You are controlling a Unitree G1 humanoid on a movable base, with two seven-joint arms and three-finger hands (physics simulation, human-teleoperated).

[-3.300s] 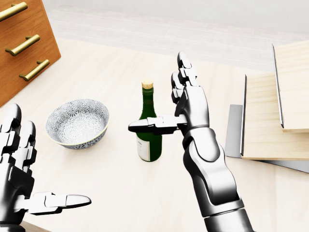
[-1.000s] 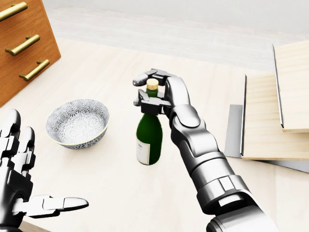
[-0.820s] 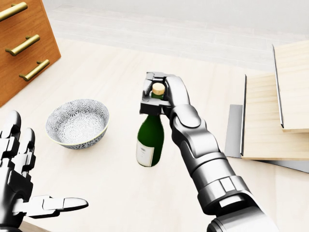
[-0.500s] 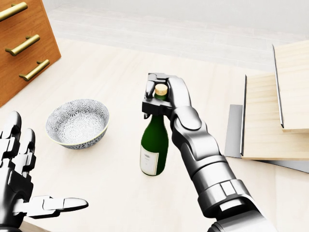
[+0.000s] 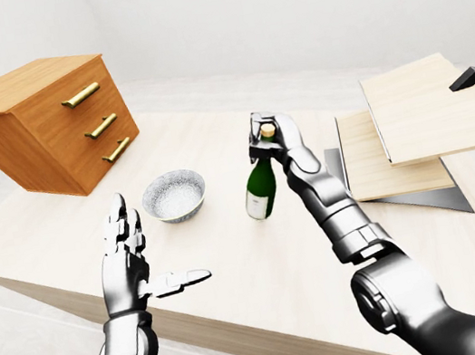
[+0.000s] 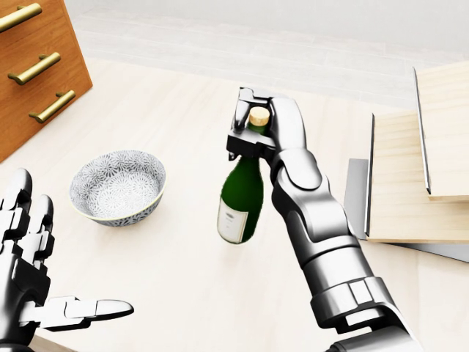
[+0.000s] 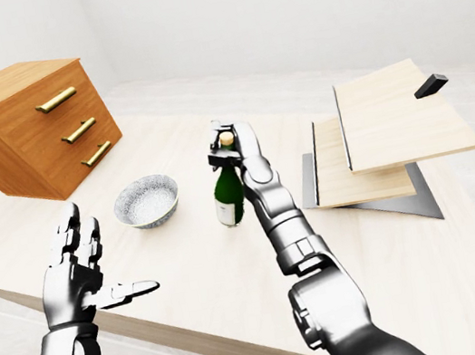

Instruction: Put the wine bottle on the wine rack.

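Observation:
A green wine bottle with a cork and a white label hangs tilted, its base leaning toward the view's lower left. My right hand is shut on the bottle's neck just under the cork, above the pale wooden table. At the right edge of the table sits the wine rack, made of stepped wooden boards on a grey plate, well apart from the bottle. Near the table's lower-left edge my left hand stays open and holds nothing.
A patterned grey bowl sits on the table left of the bottle. A wooden drawer chest with brass handles stands tilted at the table's far-left corner. A small black block lies on the rack's top board.
My right hand, open beside the bottle at first, closed on its neck. It then carried the bottle a little right and up, tilting it. The left hand has barely moved.

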